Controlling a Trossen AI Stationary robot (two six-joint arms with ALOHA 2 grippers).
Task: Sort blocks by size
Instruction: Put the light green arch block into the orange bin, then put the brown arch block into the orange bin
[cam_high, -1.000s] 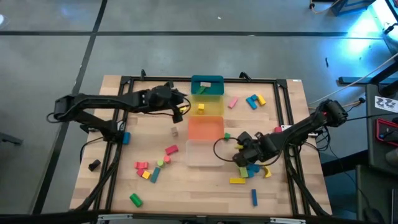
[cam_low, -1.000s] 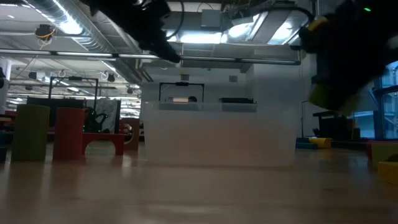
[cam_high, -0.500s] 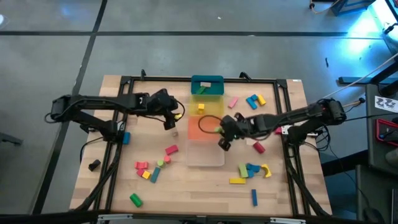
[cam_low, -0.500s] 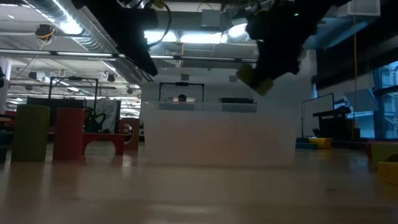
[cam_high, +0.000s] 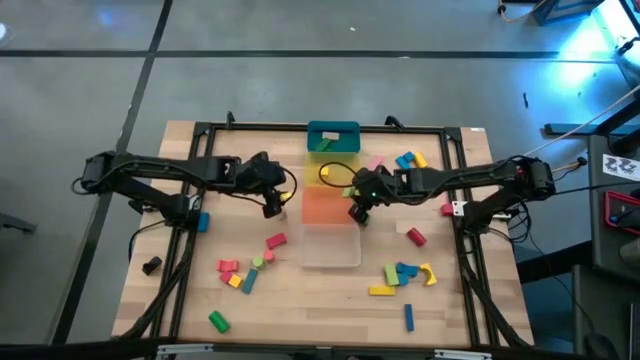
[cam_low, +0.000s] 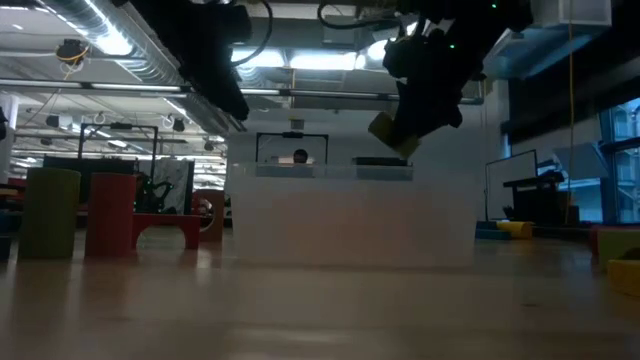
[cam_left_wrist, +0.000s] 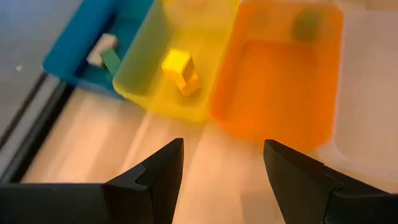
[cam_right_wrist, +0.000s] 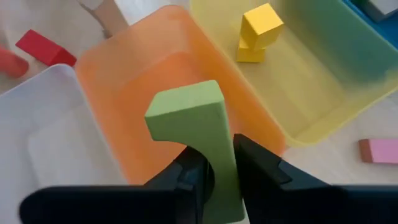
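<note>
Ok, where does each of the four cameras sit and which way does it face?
High: above the table, facing down at a slant; both arms, left gripper, right gripper, bins and scattered blocks.
Low: at tabletop height, facing level across to the room; clear bin, arms overhead.
Left wrist: on the left arm, facing down past its open fingers at the bins.
Right wrist: on the right arm, over the orange bin, fingers around a green block.
Shared: both wrist views show the yellow blocks in the yellow bin.
</note>
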